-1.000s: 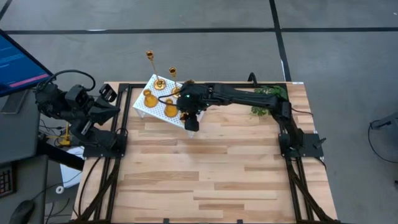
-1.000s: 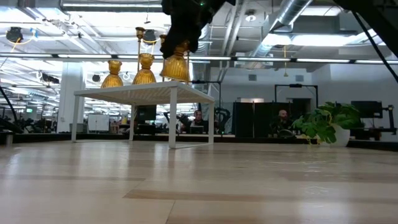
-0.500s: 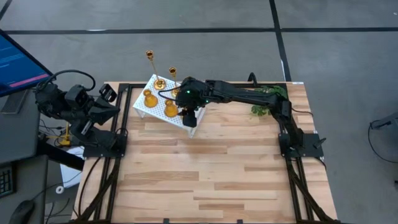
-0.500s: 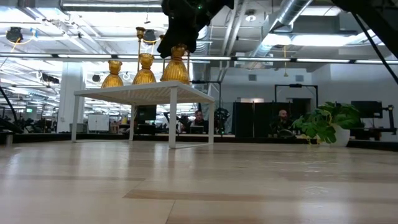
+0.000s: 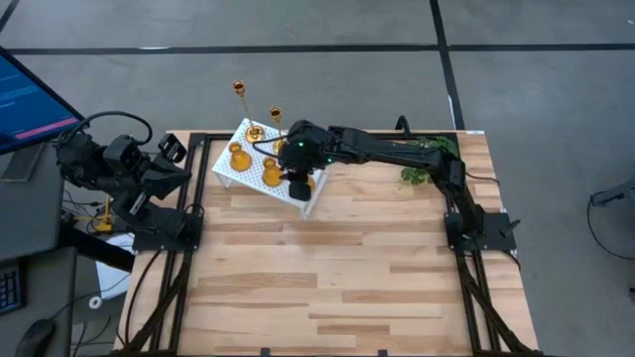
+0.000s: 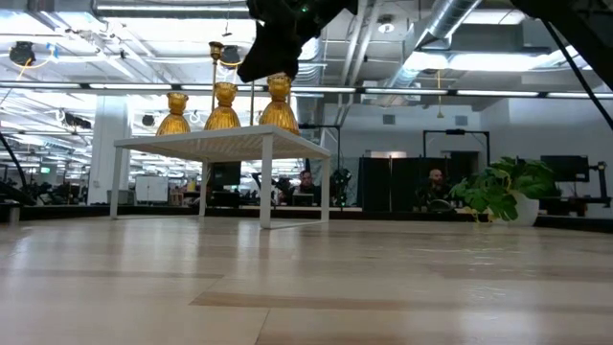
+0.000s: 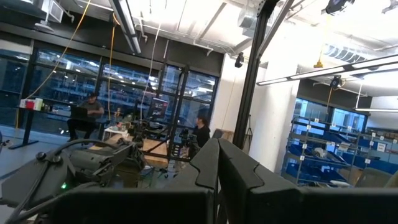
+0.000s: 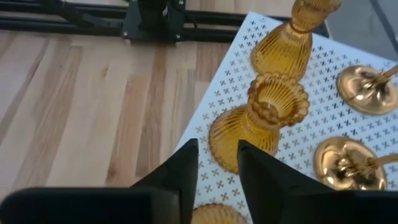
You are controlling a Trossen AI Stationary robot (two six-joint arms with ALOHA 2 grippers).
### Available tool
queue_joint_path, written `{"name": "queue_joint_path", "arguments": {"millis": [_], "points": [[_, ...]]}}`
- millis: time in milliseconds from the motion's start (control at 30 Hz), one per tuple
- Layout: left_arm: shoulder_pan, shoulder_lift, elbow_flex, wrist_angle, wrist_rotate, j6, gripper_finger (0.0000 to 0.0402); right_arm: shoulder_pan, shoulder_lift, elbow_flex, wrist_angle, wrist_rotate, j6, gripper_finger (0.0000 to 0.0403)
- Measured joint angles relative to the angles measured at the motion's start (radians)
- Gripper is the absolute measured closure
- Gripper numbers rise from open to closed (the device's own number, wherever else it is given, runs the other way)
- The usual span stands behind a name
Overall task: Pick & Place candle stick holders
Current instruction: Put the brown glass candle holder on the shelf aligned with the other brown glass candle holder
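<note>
1. We see the right gripper (image 5: 298, 183) reaching across the table (image 5: 337, 278) to about 11 o'clock of its centre, where it hangs over the near corner of a small white perforated stand (image 5: 260, 171).
2. In the right wrist view its two dark fingers (image 8: 181, 168) are slightly spread with a narrow gap between them, and nothing is between them.
3. In the low view the right gripper (image 6: 273, 43) hovers just above and to 10 o'clock of the nearest bell-shaped holder (image 6: 279, 103); we cannot tell whether it touches it.
4. Three amber, ribbed, bell-shaped candle stick holders (image 8: 264, 118) stand upright in a row on the stand; the low view shows them side by side on its top (image 6: 220, 139).
5. Round gold bases with thin stems (image 8: 367, 87) stand on the same stand beside the bell-shaped ones; in the high view two tall stems (image 5: 239, 91) rise at 12 o'clock of the stand.
6. A green plant (image 5: 429, 159) sits at 3 o'clock of the stand, under the right arm.
7. The left gripper (image 5: 171, 151) waits off the table's left edge, folded back, with its fingers (image 7: 214, 168) pressed together.
</note>
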Motion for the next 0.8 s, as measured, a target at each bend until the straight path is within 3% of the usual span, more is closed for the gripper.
{"name": "queue_joint_path", "arguments": {"millis": [333,600,800], "points": [[0.000,0.000,0.000,0.000,0.000,-0.002,0.0394,0.008,0.000,0.000,0.097,-0.019,-0.041,0.0314],[0.000,0.000,0.000,0.000,0.000,-0.003,0.0394,0.018,-0.001,0.106,0.094,-0.015,-0.041,0.0241],[0.000,0.000,0.000,0.000,0.000,-0.003,0.0394,0.050,-0.007,0.242,-0.048,-0.018,-0.041,0.0204]]}}
